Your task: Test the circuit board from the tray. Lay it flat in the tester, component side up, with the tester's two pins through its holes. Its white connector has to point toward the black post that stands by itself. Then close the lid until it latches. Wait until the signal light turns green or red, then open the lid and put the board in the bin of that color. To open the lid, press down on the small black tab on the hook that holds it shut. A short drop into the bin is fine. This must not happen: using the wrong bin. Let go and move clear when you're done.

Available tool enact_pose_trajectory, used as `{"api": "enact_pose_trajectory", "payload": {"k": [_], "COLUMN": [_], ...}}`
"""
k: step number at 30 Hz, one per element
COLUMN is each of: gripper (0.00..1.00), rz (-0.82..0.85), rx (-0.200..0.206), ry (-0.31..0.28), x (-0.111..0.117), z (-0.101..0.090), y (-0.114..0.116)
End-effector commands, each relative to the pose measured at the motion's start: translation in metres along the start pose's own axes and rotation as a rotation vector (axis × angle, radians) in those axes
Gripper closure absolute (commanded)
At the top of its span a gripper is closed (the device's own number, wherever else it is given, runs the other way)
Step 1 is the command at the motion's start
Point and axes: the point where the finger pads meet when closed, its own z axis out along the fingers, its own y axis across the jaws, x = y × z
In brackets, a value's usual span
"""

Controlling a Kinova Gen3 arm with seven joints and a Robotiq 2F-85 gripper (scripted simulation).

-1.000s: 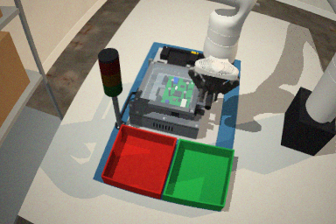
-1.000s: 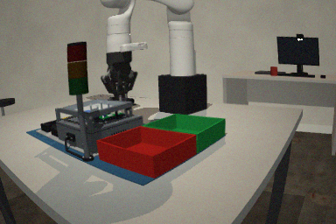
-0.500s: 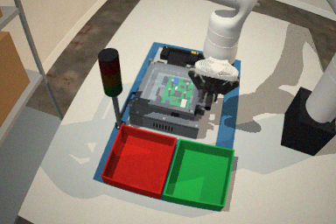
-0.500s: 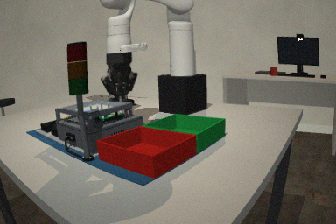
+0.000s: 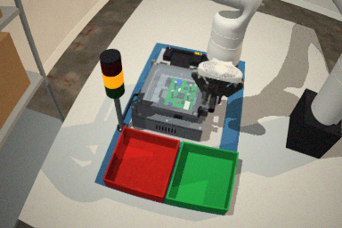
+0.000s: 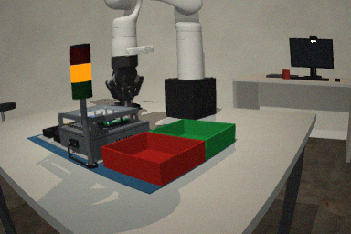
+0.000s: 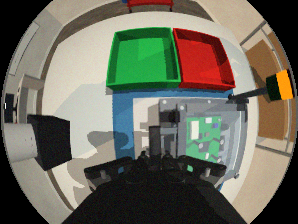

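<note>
The green circuit board [image 5: 180, 93] [image 7: 202, 135] lies flat in the grey tester [image 5: 169, 125] [image 6: 98, 131] [image 7: 170, 107], under its clear lid, which is down. The board's white connector is at the end nearer the bins. My gripper [image 5: 208, 100] [image 6: 123, 99] [image 7: 155, 153] is shut, with nothing visible between the fingers. Its fingertips point down at the tester's right edge, beside the lid's hook. The signal light [image 5: 111, 75] [image 6: 80, 72] [image 7: 277, 86] shows amber; its red and green parts are dark. The red bin [image 5: 134, 188] [image 6: 151, 163] [image 7: 202, 55] and the green bin [image 5: 198, 203] [image 6: 219, 137] [image 7: 142, 57] are both empty.
The black tray [image 5: 178, 55] [image 6: 50, 132] stands behind the tester on the blue mat [image 5: 232, 127]. The arm's black base [image 5: 312, 125] [image 6: 190, 97] [image 7: 47, 140] stands to the right. A shelf with a brown box [image 5: 11, 74] is at the far left.
</note>
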Motion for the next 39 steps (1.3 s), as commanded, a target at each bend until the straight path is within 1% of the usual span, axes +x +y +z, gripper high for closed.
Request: {"api": "enact_pose_trajectory", "payload": {"k": [1, 5, 8, 11, 36, 39], "gripper": [0.50, 0.50, 0.50, 0.50, 0.50, 0.50], "rz": [0.003, 0.010, 0.009, 0.002, 0.000, -0.004], "rx": [-0.005, 0.004, 0.004, -0.005, -0.005, 0.005], "ry": [0.011, 0.012, 0.012, 0.011, 0.011, 0.012], "x": [0.0048, 0.0052, 0.0052, 0.0048, 0.0048, 0.0052], "z": [0.0055, 0.0055, 0.0055, 0.0055, 0.0052, 0.0030], "y": [0.0048, 0.0018, 0.0018, 0.0048, 0.0048, 0.0016]}}
